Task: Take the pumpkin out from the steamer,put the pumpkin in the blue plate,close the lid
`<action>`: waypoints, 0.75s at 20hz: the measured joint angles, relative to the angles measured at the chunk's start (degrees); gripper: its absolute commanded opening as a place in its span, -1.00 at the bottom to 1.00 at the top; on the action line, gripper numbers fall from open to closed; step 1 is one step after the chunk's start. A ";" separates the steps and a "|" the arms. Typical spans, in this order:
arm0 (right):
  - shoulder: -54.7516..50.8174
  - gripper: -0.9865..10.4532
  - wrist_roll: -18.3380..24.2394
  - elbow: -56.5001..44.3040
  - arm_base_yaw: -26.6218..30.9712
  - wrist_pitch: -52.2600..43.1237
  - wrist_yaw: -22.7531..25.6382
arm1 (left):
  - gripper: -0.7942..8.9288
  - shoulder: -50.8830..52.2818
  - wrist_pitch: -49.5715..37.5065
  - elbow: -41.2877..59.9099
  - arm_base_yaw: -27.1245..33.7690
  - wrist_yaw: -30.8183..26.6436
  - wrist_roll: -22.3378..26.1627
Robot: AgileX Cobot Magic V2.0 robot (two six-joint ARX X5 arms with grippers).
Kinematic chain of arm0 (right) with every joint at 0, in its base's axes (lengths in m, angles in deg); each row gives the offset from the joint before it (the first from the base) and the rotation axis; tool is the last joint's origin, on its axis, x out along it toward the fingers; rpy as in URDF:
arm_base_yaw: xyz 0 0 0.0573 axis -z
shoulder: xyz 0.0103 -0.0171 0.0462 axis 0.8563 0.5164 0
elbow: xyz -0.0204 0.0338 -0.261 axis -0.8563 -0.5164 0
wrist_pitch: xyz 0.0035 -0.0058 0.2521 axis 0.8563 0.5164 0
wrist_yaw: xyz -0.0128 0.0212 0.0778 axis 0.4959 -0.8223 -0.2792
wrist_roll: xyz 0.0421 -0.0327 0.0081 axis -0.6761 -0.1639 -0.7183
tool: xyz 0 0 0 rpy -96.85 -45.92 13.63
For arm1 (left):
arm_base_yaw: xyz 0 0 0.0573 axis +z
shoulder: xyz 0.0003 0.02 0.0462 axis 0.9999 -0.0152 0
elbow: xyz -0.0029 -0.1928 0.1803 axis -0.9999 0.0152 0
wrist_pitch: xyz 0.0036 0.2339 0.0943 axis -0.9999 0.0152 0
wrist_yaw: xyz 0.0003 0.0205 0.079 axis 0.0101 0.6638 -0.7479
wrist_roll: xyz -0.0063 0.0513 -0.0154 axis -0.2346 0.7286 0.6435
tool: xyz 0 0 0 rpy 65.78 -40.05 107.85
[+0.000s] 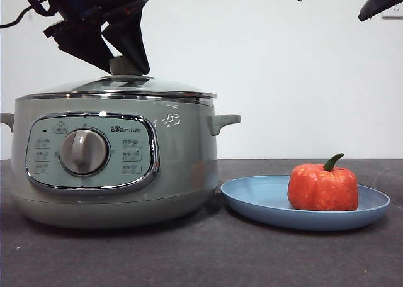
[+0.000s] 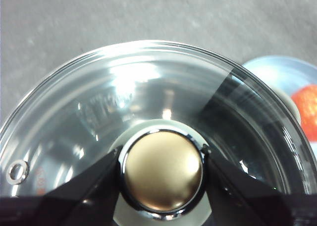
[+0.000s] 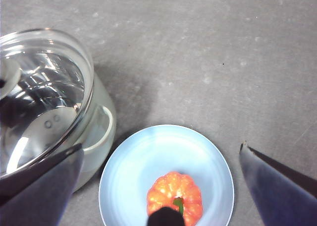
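The orange-red pumpkin (image 1: 322, 187) sits upright on the blue plate (image 1: 258, 196), right of the sage-green steamer (image 1: 182, 155). The glass lid (image 1: 82, 85) rests on the steamer's rim. My left gripper (image 1: 129, 70) comes down from the upper left, its jaws closed on both sides of the lid's knob (image 2: 163, 171). The left wrist view shows the lid (image 2: 148, 87) below and a bit of the plate (image 2: 277, 75) and pumpkin (image 2: 307, 109). My right gripper (image 3: 162, 146) is open and empty, high above the plate (image 3: 133, 171) and pumpkin (image 3: 174, 194). It shows as two black tips in the front view (image 1: 332, 7).
The steamer's side handle (image 1: 223, 120) juts toward the plate, with a small gap between pot and plate. The dark grey tabletop (image 1: 252, 255) runs in front of both, and a white wall stands behind.
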 measured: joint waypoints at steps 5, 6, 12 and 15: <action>0.00 0.16 0.00 0.00 0.00 0.00 0.00 | -0.84 0.11 1.53 -0.11 0.00 -0.04 0.02; 0.00 0.16 0.00 0.00 0.00 0.00 0.00 | -0.82 0.11 1.53 -0.11 0.00 -0.04 0.02; 0.00 0.16 0.00 0.00 0.00 0.00 0.00 | -0.05 0.11 1.31 -0.11 0.00 -0.04 0.00; 0.00 0.16 0.00 0.00 0.00 0.00 0.00 | -0.05 0.09 1.64 -0.11 0.00 -0.26 0.00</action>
